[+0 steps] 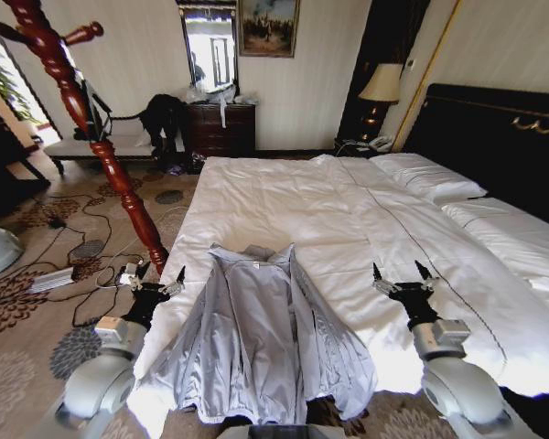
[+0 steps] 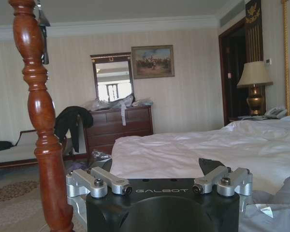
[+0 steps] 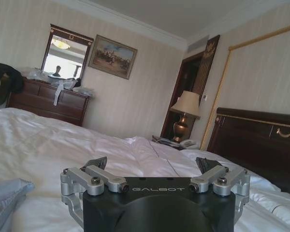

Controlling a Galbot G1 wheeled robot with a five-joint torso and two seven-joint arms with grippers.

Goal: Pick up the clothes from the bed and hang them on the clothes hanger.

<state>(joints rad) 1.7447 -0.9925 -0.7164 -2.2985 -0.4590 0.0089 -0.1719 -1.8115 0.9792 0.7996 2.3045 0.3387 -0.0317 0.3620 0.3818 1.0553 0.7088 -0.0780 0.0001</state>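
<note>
A light grey jacket (image 1: 261, 343) lies spread open on the near end of the bed (image 1: 348, 210), collar toward the far side and hem hanging over the bed's near edge. The red-brown wooden clothes hanger pole (image 1: 110, 155) rises at the bed's left side. My left gripper (image 1: 159, 275) hovers open just left of the jacket's shoulder, close to the pole's foot. My right gripper (image 1: 402, 273) is open above the white sheet, right of the jacket. A corner of the jacket (image 2: 275, 205) shows beside the left fingers; another grey fold (image 3: 7, 193) appears in the right wrist view.
Cables and a power strip (image 1: 50, 279) lie on the patterned carpet at left. A dark dresser (image 1: 221, 128) with a mirror stands at the far wall, with a bench (image 1: 91, 146) and a black garment (image 1: 163, 117) beside it. A lamp (image 1: 380, 91) stands by the dark headboard (image 1: 503, 137).
</note>
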